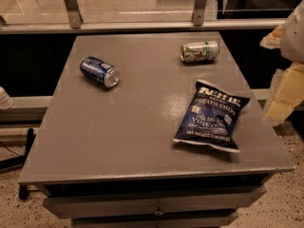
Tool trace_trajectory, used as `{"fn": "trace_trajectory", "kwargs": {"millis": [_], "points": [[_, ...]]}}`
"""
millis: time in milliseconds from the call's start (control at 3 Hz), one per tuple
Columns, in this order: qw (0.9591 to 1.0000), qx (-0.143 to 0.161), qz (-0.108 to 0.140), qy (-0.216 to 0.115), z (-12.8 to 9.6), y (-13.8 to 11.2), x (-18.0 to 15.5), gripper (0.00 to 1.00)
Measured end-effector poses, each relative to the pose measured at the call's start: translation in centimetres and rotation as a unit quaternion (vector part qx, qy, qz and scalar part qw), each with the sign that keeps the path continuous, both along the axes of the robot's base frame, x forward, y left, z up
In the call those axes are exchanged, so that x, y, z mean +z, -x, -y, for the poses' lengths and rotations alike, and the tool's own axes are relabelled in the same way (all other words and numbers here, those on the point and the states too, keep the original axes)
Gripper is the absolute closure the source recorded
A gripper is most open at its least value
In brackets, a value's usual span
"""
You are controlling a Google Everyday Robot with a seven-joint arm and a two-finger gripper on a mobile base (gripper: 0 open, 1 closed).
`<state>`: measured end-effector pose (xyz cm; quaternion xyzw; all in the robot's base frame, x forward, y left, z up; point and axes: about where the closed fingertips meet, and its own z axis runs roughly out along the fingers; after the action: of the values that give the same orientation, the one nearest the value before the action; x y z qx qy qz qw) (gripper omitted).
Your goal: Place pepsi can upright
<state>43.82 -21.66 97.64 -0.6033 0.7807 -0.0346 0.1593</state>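
Observation:
The pepsi can [99, 71], dark blue with silver rims, lies on its side at the back left of the grey table [118, 141], its silver end facing front right. My gripper [284, 91] shows as a white and pale yellow shape at the right edge of the view, beside the table's right side and far from the can. Nothing shows in it.
A white-and-green can [200, 51] lies on its side at the back right. A dark blue potato chip bag [211, 116] lies flat at the right front. A rail and glass wall [142, 26] run behind the table. Drawers [152, 205] are below the top.

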Motion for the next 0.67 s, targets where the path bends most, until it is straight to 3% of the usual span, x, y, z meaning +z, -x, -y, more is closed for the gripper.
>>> {"fn": "trace_trajectory", "kwargs": {"millis": [333,667], "points": [[1.0000,0.000,0.000,0.000,0.0,0.0,0.0,0.00],[0.9992,0.013,0.006,-0.038,-3.7,-2.5,-1.0,0.00]]}}
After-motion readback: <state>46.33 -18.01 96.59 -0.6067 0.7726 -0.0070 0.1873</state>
